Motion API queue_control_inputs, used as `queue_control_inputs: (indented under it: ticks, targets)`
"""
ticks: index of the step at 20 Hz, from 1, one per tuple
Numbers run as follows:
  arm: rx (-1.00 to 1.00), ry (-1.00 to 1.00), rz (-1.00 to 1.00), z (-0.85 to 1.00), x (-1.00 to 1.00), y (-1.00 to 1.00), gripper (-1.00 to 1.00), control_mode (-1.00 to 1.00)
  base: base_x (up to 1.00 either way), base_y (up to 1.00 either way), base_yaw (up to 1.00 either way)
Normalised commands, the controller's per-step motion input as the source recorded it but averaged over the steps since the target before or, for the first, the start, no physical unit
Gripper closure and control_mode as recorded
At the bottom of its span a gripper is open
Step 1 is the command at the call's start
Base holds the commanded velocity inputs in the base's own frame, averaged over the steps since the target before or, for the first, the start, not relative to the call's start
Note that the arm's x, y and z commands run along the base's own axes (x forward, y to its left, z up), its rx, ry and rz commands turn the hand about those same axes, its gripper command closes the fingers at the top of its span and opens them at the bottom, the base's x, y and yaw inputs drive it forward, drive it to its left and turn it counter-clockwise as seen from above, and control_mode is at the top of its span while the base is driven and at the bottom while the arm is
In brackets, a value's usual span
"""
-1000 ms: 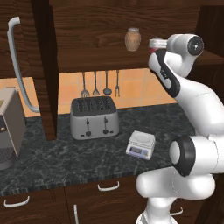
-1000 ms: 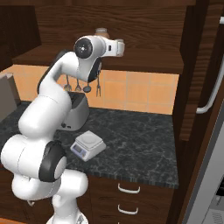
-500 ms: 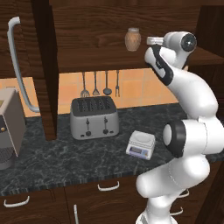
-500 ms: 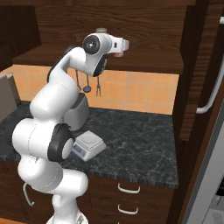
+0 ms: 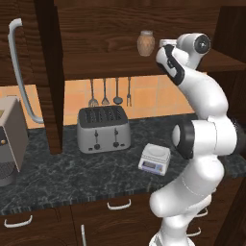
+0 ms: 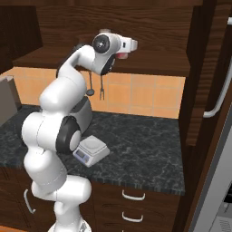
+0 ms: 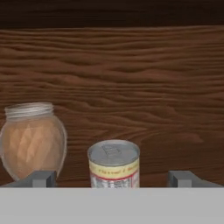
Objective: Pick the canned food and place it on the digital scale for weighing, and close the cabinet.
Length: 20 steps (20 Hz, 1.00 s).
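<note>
The canned food [image 7: 114, 164], a small tin with a silvery lid and a yellowish label, stands on the shelf of the cabinet [image 5: 48, 86], straight ahead of my gripper [image 7: 113, 179]. The gripper is open, one fingertip on each side of the tin and still short of it. From the base views the gripper [image 5: 164, 43] [image 6: 131, 44] reaches level into the shelf, with a red edge of the tin [image 6: 121, 55] showing under the hand. The digital scale [image 5: 154, 157] [image 6: 90, 150] sits on the dark counter below. Both cabinet doors stand open.
A brown jar [image 7: 33, 142] [image 5: 146, 43] stands on the shelf just left of the tin. A silver toaster [image 5: 104, 129] is on the counter left of the scale, with utensils [image 5: 110, 91] hanging above it. The right door [image 6: 199, 77] juts out beside the arm.
The arm has straightened upward and the hand has slid farther into the shelf toward the tin. The jaws stayed open.
</note>
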Motion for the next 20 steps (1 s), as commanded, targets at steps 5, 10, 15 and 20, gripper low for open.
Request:
queue_control_inputs:
  ticks: [5,10,15,20]
  targets:
    - [0.00,0.04,0.00,-0.19,0.34,0.00,-1.00,-1.00,0.00,0.00,0.00]
    - [0.00,0.03,0.00,-0.13,0.24,-0.12,-1.00,-1.00,0.00,0.00,0.00]
    - [0.00,0.06,0.00,-0.21,0.27,0.00,1.00,-1.00,0.00,0.00,0.00]
    - [0.00,0.02,0.00,-0.06,0.11,0.00,1.00,-1.00,0.00,0.00,0.00]
